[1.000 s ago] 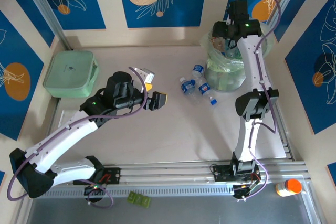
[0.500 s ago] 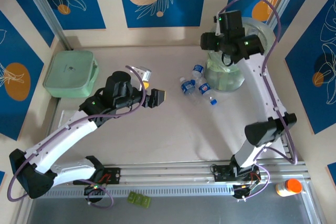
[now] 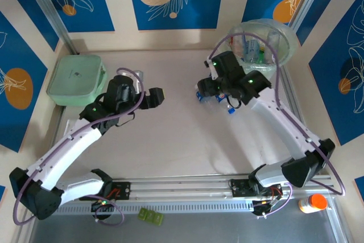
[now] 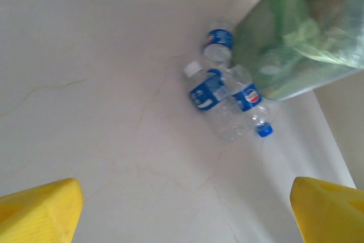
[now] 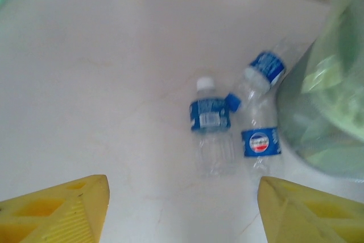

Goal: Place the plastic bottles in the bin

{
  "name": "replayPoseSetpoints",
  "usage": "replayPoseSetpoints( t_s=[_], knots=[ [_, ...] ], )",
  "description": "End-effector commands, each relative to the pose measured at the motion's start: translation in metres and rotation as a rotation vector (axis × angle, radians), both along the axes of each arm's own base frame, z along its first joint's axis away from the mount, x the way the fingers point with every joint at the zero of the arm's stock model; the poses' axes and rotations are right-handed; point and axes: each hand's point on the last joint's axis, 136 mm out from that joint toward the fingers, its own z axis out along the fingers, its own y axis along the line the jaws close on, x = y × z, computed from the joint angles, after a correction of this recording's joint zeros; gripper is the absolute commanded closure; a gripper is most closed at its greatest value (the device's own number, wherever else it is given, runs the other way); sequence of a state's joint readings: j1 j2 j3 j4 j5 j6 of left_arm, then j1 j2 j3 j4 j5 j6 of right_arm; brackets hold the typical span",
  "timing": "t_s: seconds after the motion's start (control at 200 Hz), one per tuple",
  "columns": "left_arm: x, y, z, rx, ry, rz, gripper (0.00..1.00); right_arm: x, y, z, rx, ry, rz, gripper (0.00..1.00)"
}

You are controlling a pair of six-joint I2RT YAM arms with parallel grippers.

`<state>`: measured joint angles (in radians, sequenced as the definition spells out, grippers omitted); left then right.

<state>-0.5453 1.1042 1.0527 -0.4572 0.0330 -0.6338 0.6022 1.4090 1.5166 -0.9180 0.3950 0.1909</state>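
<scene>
Mostly done, by the look of it: several bottles (image 3: 253, 49) are in the bin (image 3: 291, 38). Three loose bottles (image 5: 211, 120) lie on the counter (image 5: 85, 83) just beside the bin. Right gripper (image 5: 182, 209) is spread and empty, above them. Left gripper (image 4: 187, 214) is spread and empty, farther off.

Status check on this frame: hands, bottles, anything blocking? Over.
Left hand open, empty. Right hand open, empty, above three plastic bottles bunched on the table beside the bin. Tight cluster may crowd the grasp.

No text on the bottles (image 5: 211, 135) is legible.
</scene>
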Motion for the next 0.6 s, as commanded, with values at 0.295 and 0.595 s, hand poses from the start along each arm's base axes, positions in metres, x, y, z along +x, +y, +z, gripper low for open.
replayPoseSetpoints(
  t_s=[0.295,0.595],
  knots=[
    [0.001,0.008,-0.02,-0.033,0.034,-0.011,0.07,0.04,0.005,-0.142,-0.223,0.256,-0.081,0.25],
    [0.001,0.005,-0.023,-0.049,0.035,-0.023,0.08,0.066,-0.011,-0.186,-0.33,0.341,-0.127,0.23]
  ],
)
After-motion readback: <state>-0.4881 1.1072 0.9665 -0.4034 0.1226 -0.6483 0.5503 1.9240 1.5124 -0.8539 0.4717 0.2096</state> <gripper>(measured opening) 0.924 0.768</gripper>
